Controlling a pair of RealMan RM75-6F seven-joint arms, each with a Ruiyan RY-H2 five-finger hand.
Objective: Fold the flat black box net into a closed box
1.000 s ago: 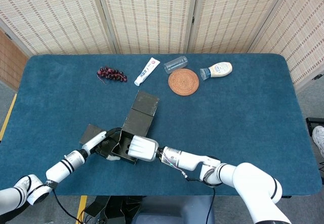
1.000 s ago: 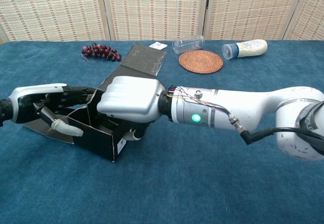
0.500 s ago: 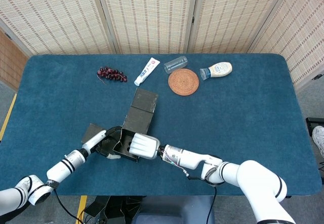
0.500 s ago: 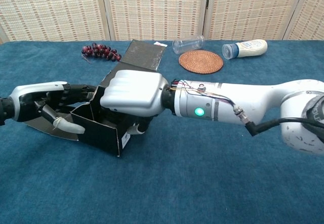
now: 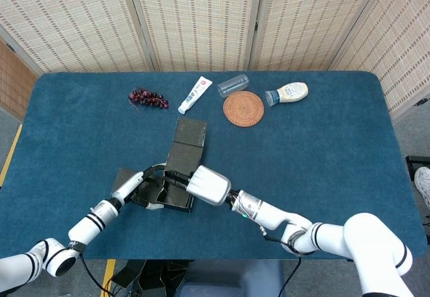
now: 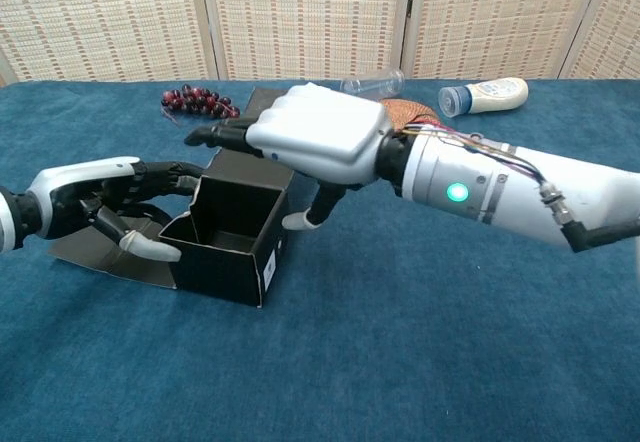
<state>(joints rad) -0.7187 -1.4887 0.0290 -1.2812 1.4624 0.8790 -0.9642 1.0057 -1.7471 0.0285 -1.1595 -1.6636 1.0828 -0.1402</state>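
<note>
Chest view: right hand (image 6: 315,142) raised above half-folded box (image 6: 228,237).

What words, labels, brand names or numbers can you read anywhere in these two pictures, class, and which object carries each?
No text can be read.
Toothpaste tube: red and blue printing, too small to read.
Mayonnaise bottle: label blurred, unreadable.
Black box: small white sticker on its near corner, print too small.
Clear bottle: no label visible.
</note>
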